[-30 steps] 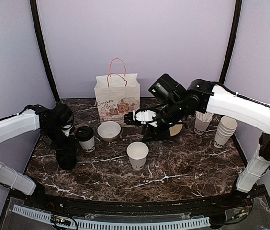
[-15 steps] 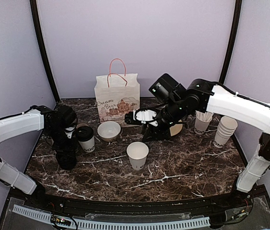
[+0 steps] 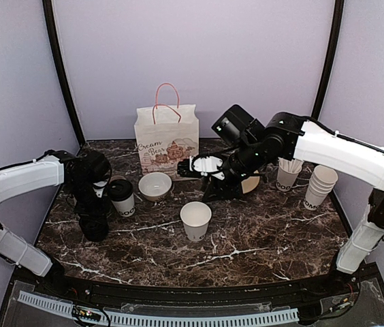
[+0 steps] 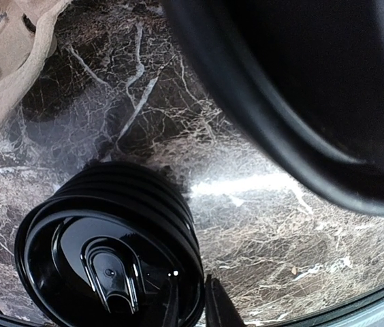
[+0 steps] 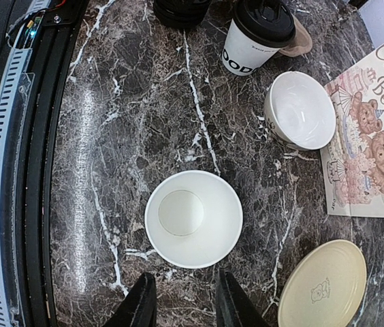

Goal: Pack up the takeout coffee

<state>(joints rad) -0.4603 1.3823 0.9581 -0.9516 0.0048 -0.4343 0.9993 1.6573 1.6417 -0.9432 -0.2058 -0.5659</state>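
Right gripper (image 5: 186,275) stands part-open, holding nothing.

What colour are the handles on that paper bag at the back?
Pink handles, on a pale tan paper bag; clearest in the top external view.
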